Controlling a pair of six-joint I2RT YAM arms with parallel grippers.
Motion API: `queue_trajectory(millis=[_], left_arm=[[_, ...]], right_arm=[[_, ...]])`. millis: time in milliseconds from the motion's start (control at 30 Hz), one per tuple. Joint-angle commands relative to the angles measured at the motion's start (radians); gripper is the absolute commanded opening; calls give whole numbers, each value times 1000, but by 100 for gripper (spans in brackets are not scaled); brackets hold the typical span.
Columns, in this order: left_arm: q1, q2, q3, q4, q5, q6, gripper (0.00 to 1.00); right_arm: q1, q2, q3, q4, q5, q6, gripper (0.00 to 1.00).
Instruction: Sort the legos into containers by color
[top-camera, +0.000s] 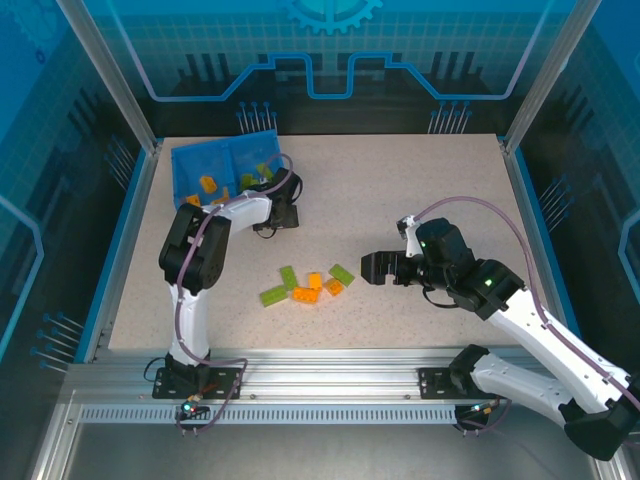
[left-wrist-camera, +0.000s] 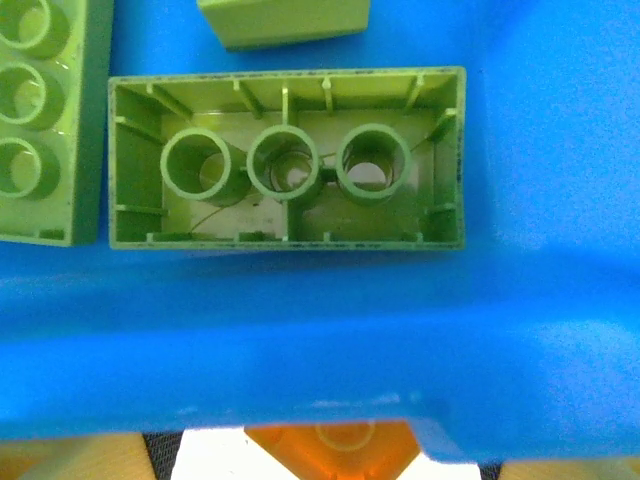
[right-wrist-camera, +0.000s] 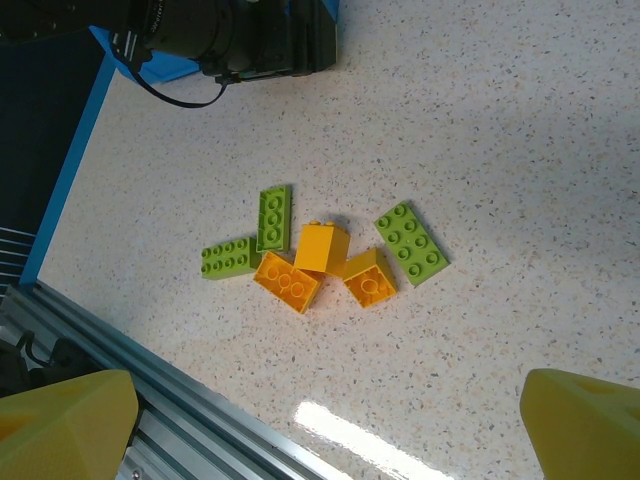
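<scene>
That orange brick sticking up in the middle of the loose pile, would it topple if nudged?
Probably. The orange brick seems propped against a neighbouring orange brick rather than lying flat, so a nudge would likely tip it. It looks like hard, glossy plastic, so it is likely stiff and somewhat slippery to grip.

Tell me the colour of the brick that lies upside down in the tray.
Light green. The upside-down brick shows best in the left wrist view.
</scene>
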Motion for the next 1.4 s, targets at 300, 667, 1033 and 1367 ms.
queue_trajectory(millis=[300,667,1033,1367], left_arm=[[15,27,0,16,95,36,50],[-4,-108,-115,20,152,-12,46],[-17,-373,-139,-75,22,-50,46],[187,-461,50,-157,-142,-57,47]], right_arm=[[-7,-2,4,-14,7,11,100],[-6,1,-4,-3,3,18,100],[-7,5,-13,7,-8,19,100],[-7,-11,-19,7,-7,23,100]])
